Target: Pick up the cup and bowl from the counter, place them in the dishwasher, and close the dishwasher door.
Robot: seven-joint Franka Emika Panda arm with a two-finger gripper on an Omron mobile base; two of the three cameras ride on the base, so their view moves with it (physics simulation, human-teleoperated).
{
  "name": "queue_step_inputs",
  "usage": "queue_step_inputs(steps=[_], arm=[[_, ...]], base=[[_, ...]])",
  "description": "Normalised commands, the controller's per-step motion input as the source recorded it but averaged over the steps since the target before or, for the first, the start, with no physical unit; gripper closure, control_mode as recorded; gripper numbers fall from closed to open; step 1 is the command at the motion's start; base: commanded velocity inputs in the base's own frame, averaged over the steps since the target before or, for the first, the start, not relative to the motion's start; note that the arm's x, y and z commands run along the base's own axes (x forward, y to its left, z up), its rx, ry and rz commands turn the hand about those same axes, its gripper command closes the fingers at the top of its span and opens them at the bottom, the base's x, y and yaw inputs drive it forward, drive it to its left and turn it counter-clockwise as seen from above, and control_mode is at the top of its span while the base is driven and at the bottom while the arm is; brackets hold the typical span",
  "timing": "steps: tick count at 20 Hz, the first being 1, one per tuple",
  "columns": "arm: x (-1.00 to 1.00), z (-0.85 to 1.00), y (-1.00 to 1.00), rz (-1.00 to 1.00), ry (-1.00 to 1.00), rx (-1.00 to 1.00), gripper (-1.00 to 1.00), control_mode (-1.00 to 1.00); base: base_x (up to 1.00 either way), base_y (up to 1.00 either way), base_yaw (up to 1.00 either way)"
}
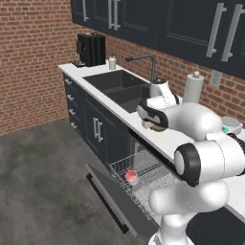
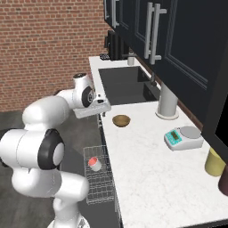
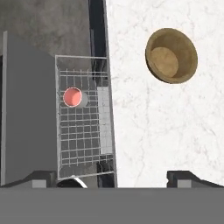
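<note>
The dishwasher door (image 1: 112, 198) is partly lowered so the rack (image 3: 83, 127) can slide out for loading. One cup (image 3: 72, 97) already stands upright in that rack. The gripper (image 3: 111, 177) hangs with jaws spread wide, empty, probably lining up on the one bowl (image 3: 171, 55), which rests on the counter (image 3: 144, 131) beyond.

A red brick wall (image 1: 33, 52) is running behind the room, meeting a mottled grey floor (image 1: 43, 191). Dark navy upper cabinets (image 2: 178, 40) with silver bar handles are hanging along the far wall, and matching lower cabinets (image 1: 98, 127) are standing beneath. A dark sink basin (image 1: 119, 86) is sitting under a curved faucet (image 1: 146, 62).
</note>
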Motion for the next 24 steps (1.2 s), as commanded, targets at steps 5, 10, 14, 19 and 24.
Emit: queue_step_inputs(steps=[5,10,14,19,24], arm=[[0.35,-0.27,-0.21,0.00,0.08,0.00,-1.00,-1.00],[0.29,-0.24,-0.20,0.00,0.03,0.00,-1.00,-1.00],[0.29,-0.15,-0.15,0.00,0.00,0.00,-1.00,-1.00],[0.35,-0.15,-0.20,0.00,0.01,0.00,-1.00,-1.00],[0.33,-0.17,-0.06,0.00,0.00,0.00,-1.00,-1.00]], base=[[0.00,0.00,0.00],[0.00,0.00,0.00],[0.00,0.00,0.00],[0.00,0.00,0.00],[0.00,0.00,0.00]])
